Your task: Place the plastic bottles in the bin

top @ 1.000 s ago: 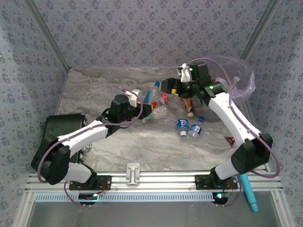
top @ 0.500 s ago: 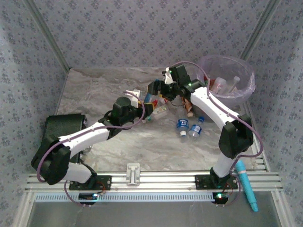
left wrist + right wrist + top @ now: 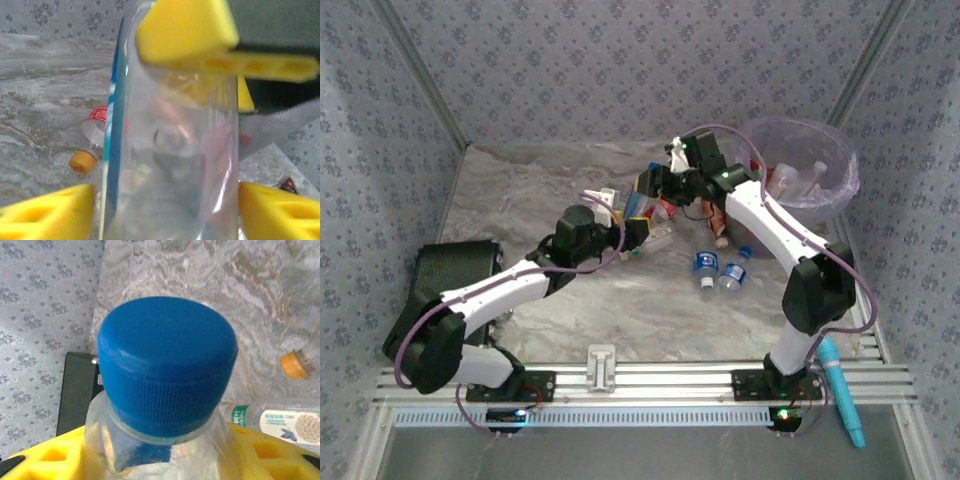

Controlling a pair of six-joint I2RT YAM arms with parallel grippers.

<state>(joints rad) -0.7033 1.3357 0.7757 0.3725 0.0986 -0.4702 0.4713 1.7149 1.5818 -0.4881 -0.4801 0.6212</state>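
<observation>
Meeting over the middle of the marbled surface [image 3: 520, 190], both arms are set on one clear blue-capped bottle [image 3: 167, 365] that carries a blue label. The right end effector [image 3: 160, 457] is clamped on it just under the cap. In the right wrist view its yellow fingers [image 3: 45, 460] are pressed against the bottle's shoulders on both sides. In the left wrist view one of them is seen laid against the upper body.

The left end effector [image 3: 167, 207] is spread wide around the lower body of the same bottle. Its own fingers are set just beside the walls at either side, and whether they touch cannot be told.

The bin [image 3: 847, 185], lined with pale lilac plastic, is placed at the far right of the surface, well apart from the gripped bottle. A few pale bottles [image 3: 817, 172] are seen inside it. Two blue-labelled bottles [image 3: 704, 266] are laid side by side on the surface between the bin and the near edge.

An orange-capped bottle [image 3: 82, 161] with a red label is laid on its side beyond the gripped one, and a green-capped bottle [image 3: 280, 422] with a white label is laid near it. A teal pen-like tool [image 3: 845, 405] is laid by the right arm's base, and a black object [image 3: 455, 265] is seen at the left edge.
</observation>
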